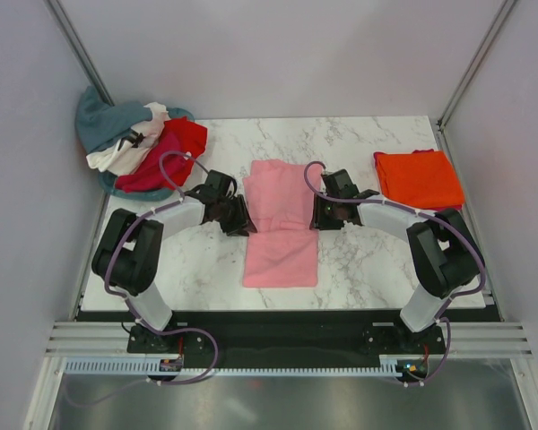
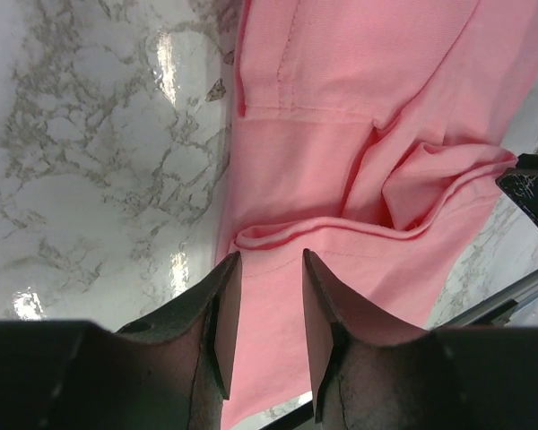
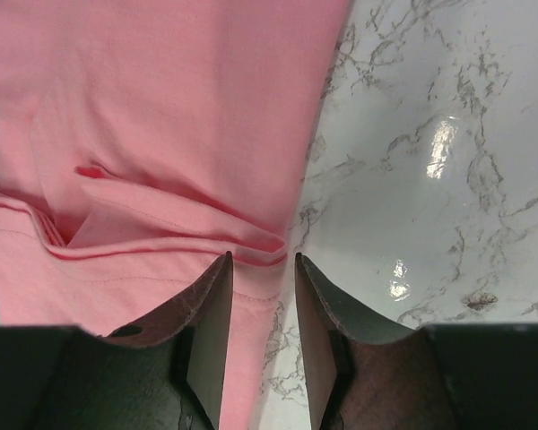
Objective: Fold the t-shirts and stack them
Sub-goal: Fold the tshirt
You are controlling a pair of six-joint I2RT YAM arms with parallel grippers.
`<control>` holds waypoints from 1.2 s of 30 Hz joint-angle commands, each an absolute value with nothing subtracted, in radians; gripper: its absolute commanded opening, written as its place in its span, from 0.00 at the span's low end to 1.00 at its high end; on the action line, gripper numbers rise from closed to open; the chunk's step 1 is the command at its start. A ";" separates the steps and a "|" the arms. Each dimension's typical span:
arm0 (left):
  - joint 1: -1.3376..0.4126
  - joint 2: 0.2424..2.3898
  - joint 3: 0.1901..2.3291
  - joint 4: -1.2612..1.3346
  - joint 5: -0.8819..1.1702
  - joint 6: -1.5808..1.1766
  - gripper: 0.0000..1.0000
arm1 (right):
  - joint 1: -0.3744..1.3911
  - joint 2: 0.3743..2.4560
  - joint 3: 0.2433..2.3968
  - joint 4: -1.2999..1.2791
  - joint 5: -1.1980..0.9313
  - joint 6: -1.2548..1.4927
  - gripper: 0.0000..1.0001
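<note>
Okay, I see the left gripper (image 2: 271,254) and right gripper (image 3: 262,256) each narrowly parted, straddling opposite side edges of the pink t-shirt (image 1: 280,251), 1 each, seemingly pinching nothing.

My left arm (image 1: 130,246) is bent at the elbow and reaches inward toward the middle, wrist low. The left fingers (image 2: 220,313) stand parted with a clear gap. My right arm (image 1: 439,246) mirrors it from the other side, its right fingers (image 3: 211,313) likewise parted, and the two wrists face each other.
</note>
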State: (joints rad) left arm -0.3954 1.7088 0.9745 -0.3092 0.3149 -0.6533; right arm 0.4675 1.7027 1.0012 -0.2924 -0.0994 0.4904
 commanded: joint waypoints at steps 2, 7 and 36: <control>-0.400 1.733 0.963 -0.282 0.291 -0.607 0.39 | 0.472 1.724 0.997 -0.272 -0.104 0.482 0.40; -0.402 1.744 0.966 -0.279 0.282 -0.606 0.38 | 0.472 1.729 1.000 -0.262 -0.112 0.486 0.37; -0.416 1.721 0.965 -0.299 0.248 -0.598 0.14 | 0.472 1.724 1.000 -0.259 -0.129 0.488 0.07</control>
